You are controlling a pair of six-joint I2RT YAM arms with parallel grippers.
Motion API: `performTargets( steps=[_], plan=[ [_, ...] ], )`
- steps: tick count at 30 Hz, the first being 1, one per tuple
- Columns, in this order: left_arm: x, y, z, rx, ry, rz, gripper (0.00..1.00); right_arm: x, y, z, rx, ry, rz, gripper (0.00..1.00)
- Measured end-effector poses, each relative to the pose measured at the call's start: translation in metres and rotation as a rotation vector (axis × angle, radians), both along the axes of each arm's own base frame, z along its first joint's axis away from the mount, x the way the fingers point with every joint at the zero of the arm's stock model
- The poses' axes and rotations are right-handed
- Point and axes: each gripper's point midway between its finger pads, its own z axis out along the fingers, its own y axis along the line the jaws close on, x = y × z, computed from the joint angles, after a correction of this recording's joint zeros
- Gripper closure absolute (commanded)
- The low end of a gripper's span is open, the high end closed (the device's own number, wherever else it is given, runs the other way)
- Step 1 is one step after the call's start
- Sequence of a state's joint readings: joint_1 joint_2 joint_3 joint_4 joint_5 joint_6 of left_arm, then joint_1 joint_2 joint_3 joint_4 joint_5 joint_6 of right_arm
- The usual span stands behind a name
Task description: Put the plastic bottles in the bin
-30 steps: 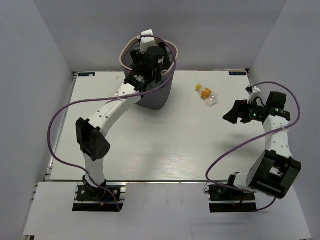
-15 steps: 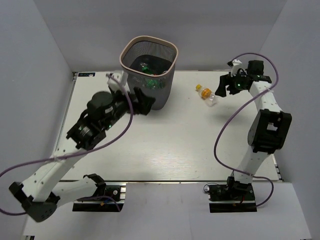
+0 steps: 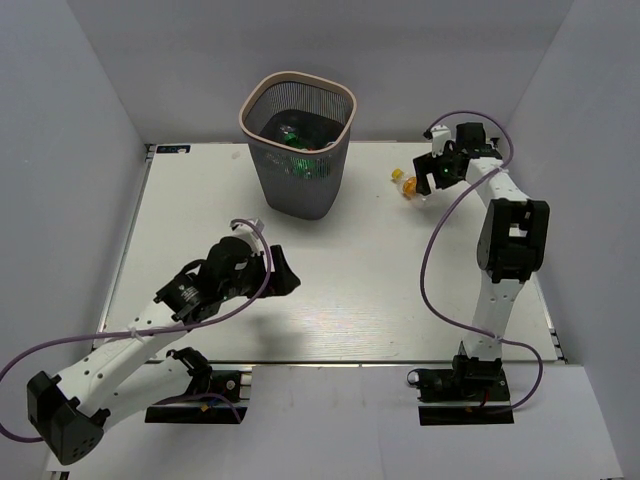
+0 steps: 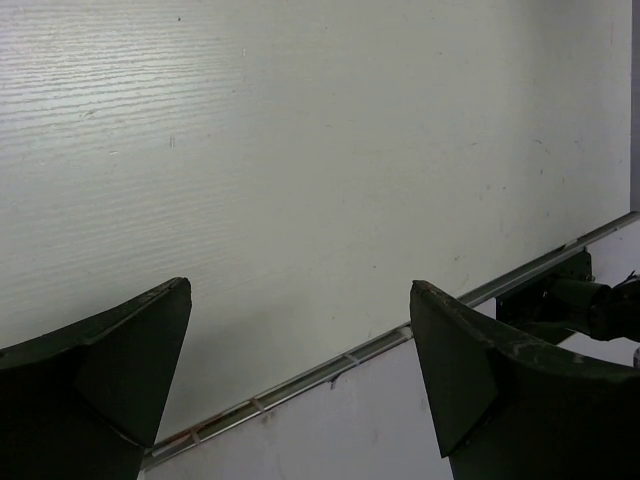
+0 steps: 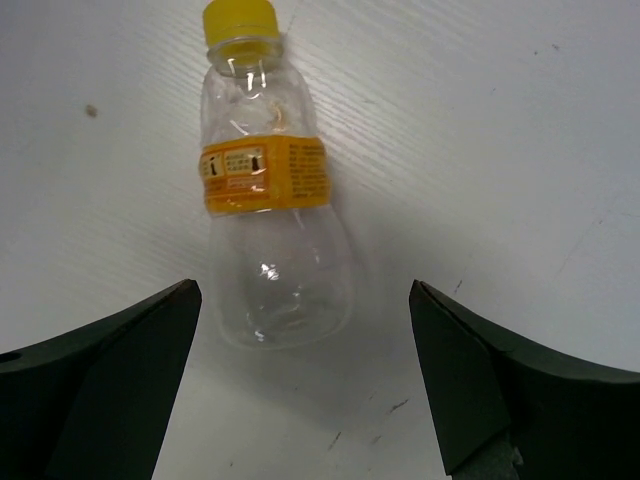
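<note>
Where the bottle [image 5: 265, 210] lies: table [image 3: 350, 280], 1 o'clock, flat on its side.
Right jaws: open wide above it, not touching.
Left jaws: open, empty, 7 o'clock.
Bin [image 3: 300, 190]: 11 o'clock.

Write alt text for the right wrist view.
A clear plastic bottle with a yellow cap and orange label lies on a white table, cap pointing away, between two dark fingers standing wide open, not touching it.

White table [image 3: 350, 270], grey walls [image 3: 450, 60]
</note>
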State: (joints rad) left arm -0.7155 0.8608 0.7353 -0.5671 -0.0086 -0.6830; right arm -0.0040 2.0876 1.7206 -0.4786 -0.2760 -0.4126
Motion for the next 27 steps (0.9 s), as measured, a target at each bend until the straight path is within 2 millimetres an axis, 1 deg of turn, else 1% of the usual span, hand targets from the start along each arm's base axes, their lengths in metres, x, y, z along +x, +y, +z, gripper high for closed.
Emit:
performTargets(
  steps=[3, 6, 10, 12, 14, 16, 17, 20, 21, 22, 23, 24, 27],
  plan=[
    [-0.002, 0.001, -0.002, -0.01, 0.011, 0.007, 0.0, 0.007, -0.003, -0.01, -0.015, -0.001, -0.007, 0.1],
    [-0.004, 0.001, -0.005, -0.012, 0.025, 0.01, 0.0, 0.008, 0.002, -0.023, -0.024, 0.019, 0.007, 0.1],
    [-0.007, 0.0, -0.01, -0.015, 0.05, 0.008, 0.0, 0.013, 0.013, -0.042, -0.025, 0.039, 0.038, 0.1],
    [-0.008, -0.001, -0.011, -0.014, 0.059, 0.008, 0.0, 0.014, 0.018, -0.05, -0.025, 0.05, 0.058, 0.11],
    [-0.008, -0.001, -0.012, -0.017, 0.064, 0.011, 0.0, 0.011, 0.023, -0.057, -0.018, 0.064, 0.08, 0.17],
    [-0.008, -0.001, -0.011, -0.021, 0.068, 0.013, 0.0, 0.009, 0.027, -0.059, -0.009, 0.07, 0.098, 0.21],
    [-0.008, -0.002, -0.011, -0.023, 0.07, 0.015, 0.0, 0.009, 0.028, -0.058, -0.004, 0.07, 0.11, 0.27],
    [-0.009, -0.002, -0.011, -0.028, 0.075, 0.019, 0.0, 0.008, 0.032, -0.058, 0.008, 0.066, 0.137, 0.41],
    [-0.009, -0.002, -0.011, -0.029, 0.077, 0.021, 0.0, 0.007, 0.033, -0.058, 0.011, 0.066, 0.145, 0.51],
    [-0.009, -0.002, -0.011, -0.03, 0.079, 0.023, 0.0, 0.007, 0.034, -0.057, 0.014, 0.065, 0.153, 0.58],
    [-0.01, -0.001, -0.012, -0.031, 0.082, 0.025, 0.0, 0.006, 0.035, -0.057, 0.019, 0.065, 0.161, 0.62],
    [-0.01, -0.001, -0.012, -0.033, 0.084, 0.027, 0.0, 0.005, 0.036, -0.057, 0.026, 0.066, 0.169, 0.7],
    [-0.012, 0.0, -0.014, -0.038, 0.087, 0.032, 0.0, -0.002, 0.041, -0.054, 0.056, 0.084, 0.191, 0.8]
  ],
)
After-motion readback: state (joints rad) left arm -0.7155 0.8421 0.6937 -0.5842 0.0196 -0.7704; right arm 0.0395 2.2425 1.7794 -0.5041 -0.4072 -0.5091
